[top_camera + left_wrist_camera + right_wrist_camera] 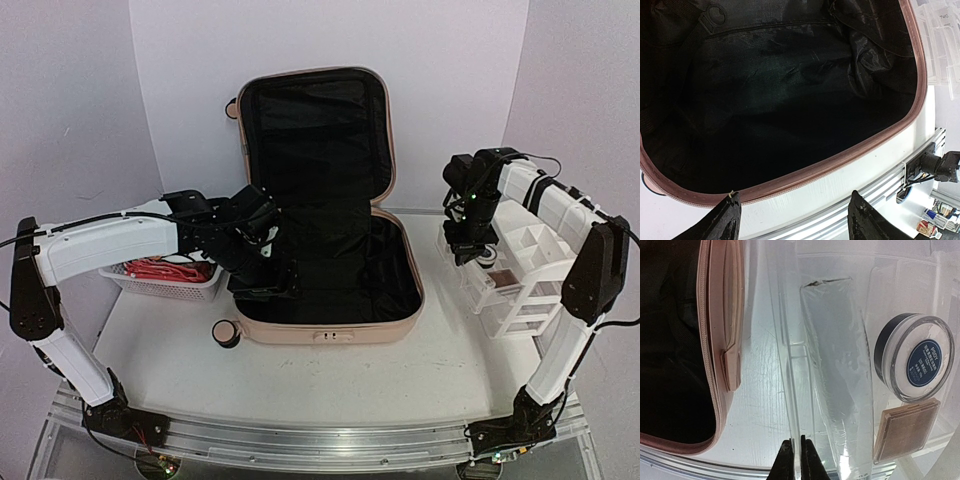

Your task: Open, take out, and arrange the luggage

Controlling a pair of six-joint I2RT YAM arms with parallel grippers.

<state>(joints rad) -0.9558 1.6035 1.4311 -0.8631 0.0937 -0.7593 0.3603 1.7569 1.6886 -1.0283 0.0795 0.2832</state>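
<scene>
You had one luggage (330,328) on the desk (400,390), set in the middle between your two arms; it lay open, its base flat on the desk and its lid standing upright at the back, both halves lined in black fabric; one wheel (228,333) showed at the near left corner of the base.

Your left end effector (265,288) hung over the left side of the base, just inside the rim; in the left wrist view its two fingers (727,217) stood wide apart with nothing between them, and the black lining and pink rim filled the view beyond.

Your right end effector (800,462) was over the one white organizer (520,290) at the right of the luggage; its two tips were closed on the thin rim of a clear drawer.

In the right wrist view you could count three things in the organizer: one round jar (917,357) with a blue label, one brown square case (905,430) just below the jar, and one long clear-wrapped pack (840,365) beside them; the luggage's pink side lay to the left in that view, with bare desk between it and the organizer.

One white mesh basket (150,288) sat at the left of the luggage under your left arm, with red items in it; I could not count them.
</scene>
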